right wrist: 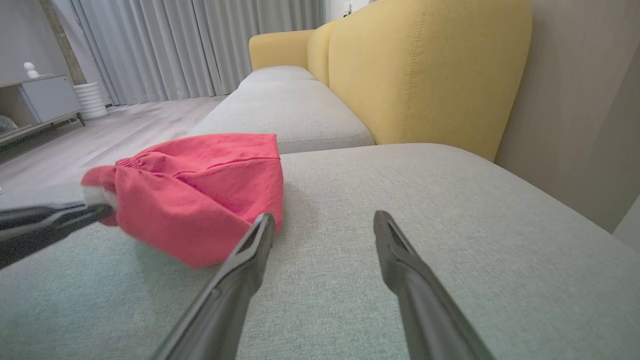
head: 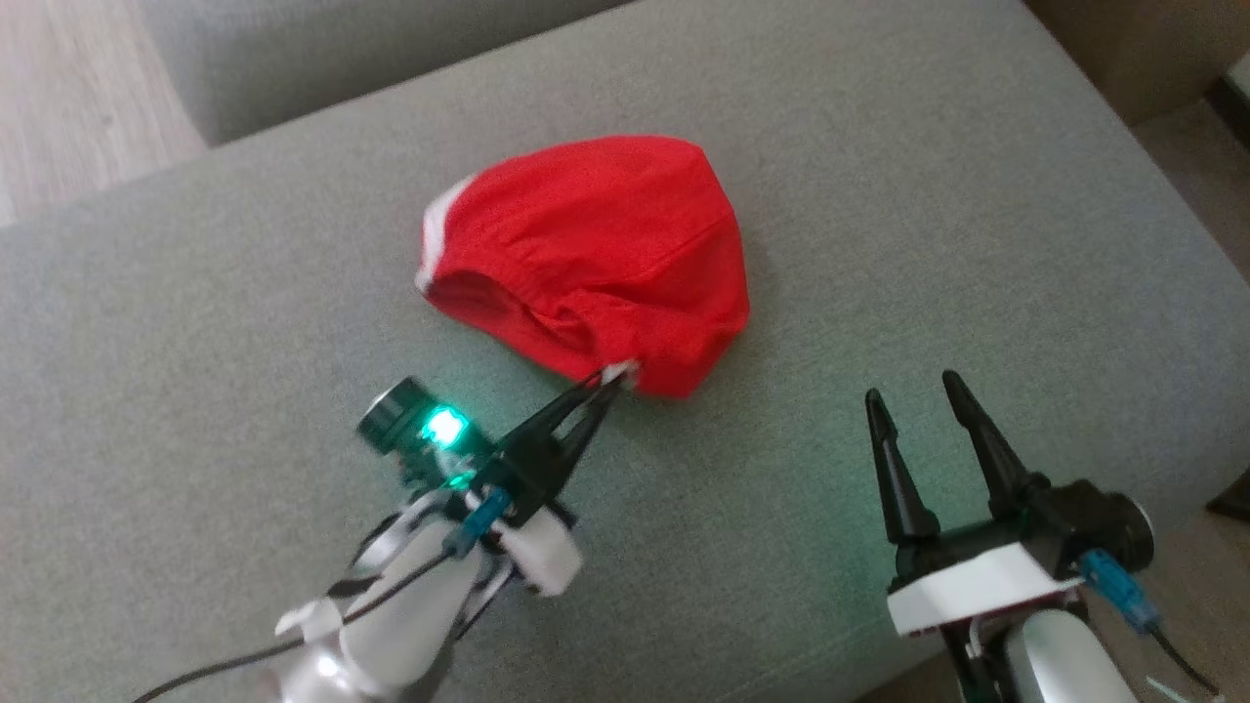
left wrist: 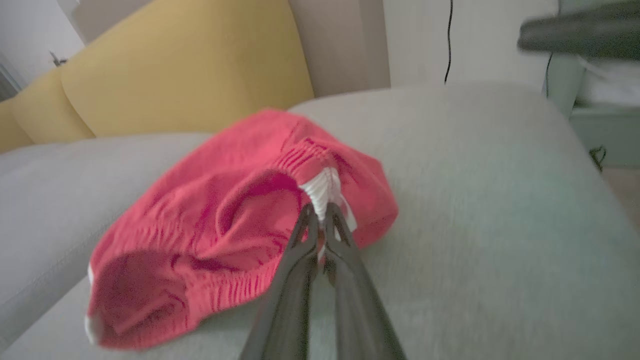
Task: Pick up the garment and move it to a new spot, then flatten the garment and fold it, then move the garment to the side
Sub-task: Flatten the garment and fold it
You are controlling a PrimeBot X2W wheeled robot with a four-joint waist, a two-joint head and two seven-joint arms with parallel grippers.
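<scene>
Left gripper tight on red garment, right gripper agape; grey cushion, yellow backrest.

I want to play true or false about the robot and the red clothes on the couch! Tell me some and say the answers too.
1. The left gripper is shut on the white edge of the red garment. True.
2. The right gripper is holding the garment too. False: its fingers are open, apart from the cloth, and hold nothing.
3. The garment lies on a grey cushion. True.
4. The garment is folded flat and neat. False: it is bunched up and rumpled.
5. The sofa back is blue. False: it is yellow.
</scene>
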